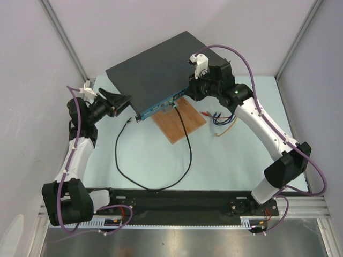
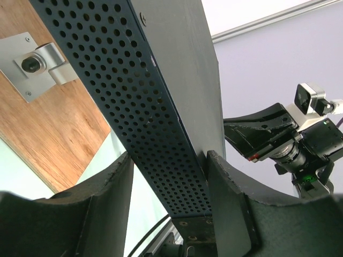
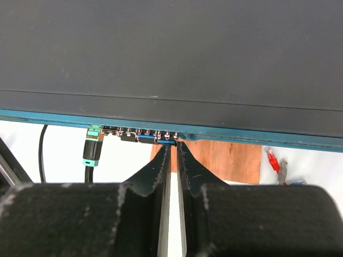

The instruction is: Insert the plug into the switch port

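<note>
The switch (image 1: 155, 69) is a flat black box lying at an angle, its teal front face (image 1: 161, 106) turned toward the arms. A black cable (image 1: 187, 144) ends in a teal-tipped plug (image 3: 92, 149) that sits in a port near the left of the port row; the same plug (image 1: 176, 105) shows from above. The cable's other end (image 1: 127, 122) lies loose on the table. My right gripper (image 3: 172, 143) is shut with nothing between its fingers, tips touching the port row right of the plug. My left gripper (image 2: 169, 160) clamps the switch's perforated side wall (image 2: 144, 118) at its left corner.
A brown wooden board (image 1: 179, 122) lies under and in front of the switch's front edge and carries a metal bracket (image 2: 37, 67). A bundle of red, blue and tan leads (image 1: 218, 118) lies right of the board. White walls and frame posts enclose the table.
</note>
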Motion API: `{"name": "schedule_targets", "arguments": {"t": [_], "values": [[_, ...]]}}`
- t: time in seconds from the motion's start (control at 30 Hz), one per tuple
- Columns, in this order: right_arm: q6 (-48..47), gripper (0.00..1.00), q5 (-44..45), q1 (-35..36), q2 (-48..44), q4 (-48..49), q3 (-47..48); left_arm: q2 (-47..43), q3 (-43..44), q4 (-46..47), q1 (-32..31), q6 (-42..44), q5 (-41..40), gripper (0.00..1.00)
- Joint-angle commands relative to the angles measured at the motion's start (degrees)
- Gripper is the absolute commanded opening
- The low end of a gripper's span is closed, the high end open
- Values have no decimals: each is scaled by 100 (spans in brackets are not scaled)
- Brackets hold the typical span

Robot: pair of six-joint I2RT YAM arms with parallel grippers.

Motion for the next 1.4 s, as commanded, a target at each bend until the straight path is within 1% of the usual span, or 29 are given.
{"name": "schedule_targets", "arguments": {"t": [0.0,0.4,0.5,0.73,0.83,0.87,0.97,1.0,1.03,1.07,1.13,1.17,1.2,1.23,1.27,1.3,1.37], "values": [[134,12,285,185,428,1942,-129,129,151,208,-386,503,-7,0],[345,11,242,229,551,2409,-191,129,142,129,-474,635,2,0],[231,11,198,229,517,2225,-190,120,204,15,-491,687,28,0],[-111,12,-163,-78,-116,1522,-532,33,362,-258,-342,907,81,0],[-340,16,-347,-219,-520,1276,-796,33,415,-311,-237,934,160,9],[-436,20,-400,-254,-721,1171,-980,15,432,-302,-219,934,178,13],[-411,26,-663,-439,-986,1117,-1332,-20,433,-250,-122,951,178,24],[-376,27,-786,-491,-1152,1099,-1420,-29,441,-241,-96,986,186,32],[-358,28,-848,-596,-1223,1082,-1499,-38,450,-267,-52,986,195,37],[-341,28,-901,-641,-1302,1073,-1657,-47,459,-267,-26,986,230,47],[-305,29,-1041,-816,-1521,1020,-1746,-99,476,-345,97,1048,231,58],[-297,31,-1103,-887,-1601,916,-1781,-134,468,-381,141,1048,257,66],[-279,32,-1199,-931,-1672,862,-1808,-213,476,-416,194,1065,274,70],[-262,35,-1243,-1062,-1820,810,-1817,-274,476,-460,307,1100,266,74],[-253,37,-1296,-1124,-1891,705,-1808,-327,485,-565,370,1127,283,82],[-253,43,-1358,-1186,-1953,643,-1799,-458,485,-618,501,1188,301,86],[-218,51,-1437,-1388,-2146,493,-1773,-565,494,-802,651,1293,345,100]]}}
